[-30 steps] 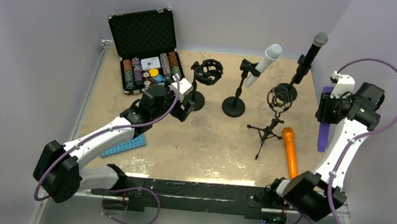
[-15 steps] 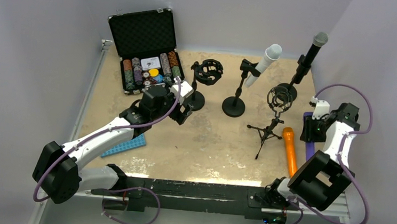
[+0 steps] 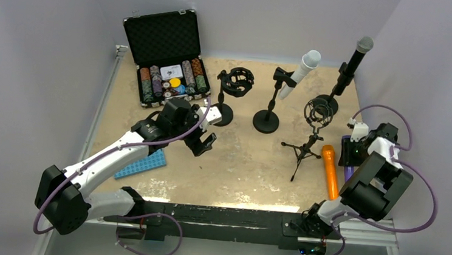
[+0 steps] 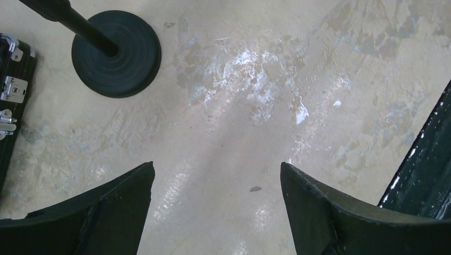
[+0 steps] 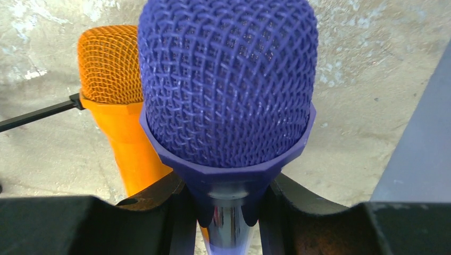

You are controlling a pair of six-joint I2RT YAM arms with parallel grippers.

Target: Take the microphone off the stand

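My right gripper (image 3: 351,151) is shut on a purple microphone (image 5: 228,79), gripping its neck just below the mesh head. It holds the microphone low at the table's right edge (image 3: 347,171), beside an orange microphone (image 3: 330,172) lying on the table, which also shows in the right wrist view (image 5: 114,90). A white microphone (image 3: 301,69) sits in a clip on a round-base stand (image 3: 266,120). A black microphone (image 3: 354,57) stands in another stand at the back right. My left gripper (image 3: 201,141) is open and empty over bare table (image 4: 217,175).
An empty shock-mount stand (image 3: 235,82) has its round base (image 4: 116,53) ahead-right of my left gripper. A tripod shock mount (image 3: 315,119) stands mid-right. An open case of poker chips (image 3: 169,77) sits back left, and a blue mat (image 3: 144,165) lies under the left arm.
My right arm has come down and toward the near side with the purple microphone, now low beside the orange one. My left gripper has drawn back from the empty stand's base toward the table's middle.
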